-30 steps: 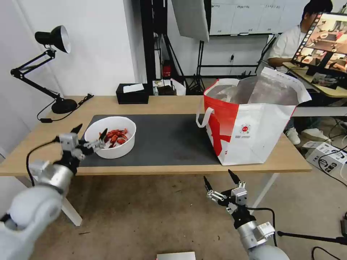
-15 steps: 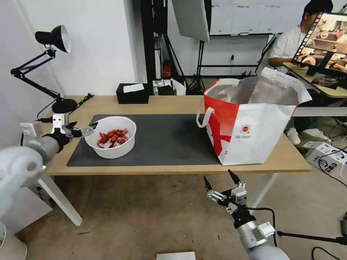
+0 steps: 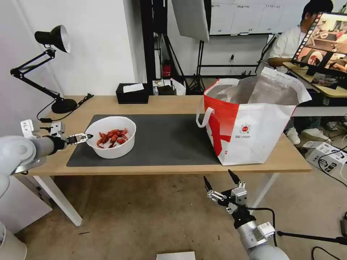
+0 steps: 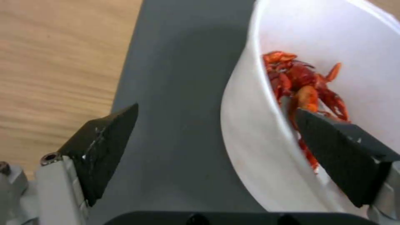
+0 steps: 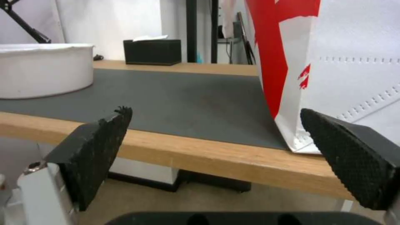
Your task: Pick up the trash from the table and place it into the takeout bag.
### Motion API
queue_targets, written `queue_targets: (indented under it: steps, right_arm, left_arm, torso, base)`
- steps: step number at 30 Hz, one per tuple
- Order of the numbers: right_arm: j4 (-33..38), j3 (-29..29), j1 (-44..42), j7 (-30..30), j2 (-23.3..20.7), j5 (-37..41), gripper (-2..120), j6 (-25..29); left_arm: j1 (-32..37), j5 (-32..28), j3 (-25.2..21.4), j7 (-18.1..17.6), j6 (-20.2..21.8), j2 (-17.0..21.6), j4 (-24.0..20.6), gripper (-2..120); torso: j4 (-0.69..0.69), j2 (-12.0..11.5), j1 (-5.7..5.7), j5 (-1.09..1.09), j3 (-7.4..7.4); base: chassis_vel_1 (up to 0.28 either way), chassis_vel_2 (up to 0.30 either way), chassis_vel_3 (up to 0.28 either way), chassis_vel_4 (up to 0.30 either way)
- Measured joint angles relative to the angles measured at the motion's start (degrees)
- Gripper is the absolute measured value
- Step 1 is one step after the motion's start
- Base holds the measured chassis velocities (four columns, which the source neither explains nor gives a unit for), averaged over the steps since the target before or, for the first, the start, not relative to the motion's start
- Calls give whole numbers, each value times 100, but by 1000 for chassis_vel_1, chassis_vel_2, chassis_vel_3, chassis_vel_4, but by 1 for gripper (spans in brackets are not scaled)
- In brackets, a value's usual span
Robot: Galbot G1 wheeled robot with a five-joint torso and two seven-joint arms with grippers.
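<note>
White bowl (image 3: 110, 142) upright on mat; left tool (image 4: 217, 131) spread, straddling rim, ungripped.

Left gripper (image 3: 84, 137) is straddling the rim of the white bowl (image 3: 115, 148), one finger (image 4: 337, 153) inside over the shells, jaws spread wide. Dark mat (image 3: 170, 139) between bowl and takeout bag (image 3: 253, 122) is lying open. Bag is standing mouth-up. Black tissue box (image 3: 132, 94) and lamp (image 3: 54, 72) are sitting along the far edge.
</note>
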Motion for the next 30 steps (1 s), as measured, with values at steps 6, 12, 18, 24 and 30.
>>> queue_targets:
  steps: [6, 12, 18, 24, 30]
  right_arm:
    - [0, 0, 0, 0, 0, 0, 100, 0]
    - [-1, 0, 0, 0, 0, 0, 100, 0]
    - [0, 0, 0, 0, 0, 0, 100, 0]
    - [0, 0, 0, 0, 0, 0, 100, 0]
    - [0, 0, 0, 0, 0, 0, 100, 0]
  left_arm:
    - [-137, -77, 107, -20, -1, -124, 144, 100]
    - [-419, -83, 393, -64, -6, -255, 314, 100]
    - [-628, -135, 554, -208, -6, -390, 420, 99]
    - [-688, -145, 609, -235, -6, -396, 456, 85]
    - [-687, -164, 623, -237, -11, -376, 449, 58]
  torso:
    - [0, 0, 0, 0, 0]
    - [0, 0, 0, 1, 0]
    - [0, 0, 0, 1, 0]
    - [0, 0, -1, 1, 0]
    - [0, 0, -1, 1, 0]
  base:
    - [0, 0, 0, 0]
    - [0, 0, 0, 0]
    - [0, 0, 0, 0]
    - [0, 0, 0, 0]
    - [0, 0, 0, 0]
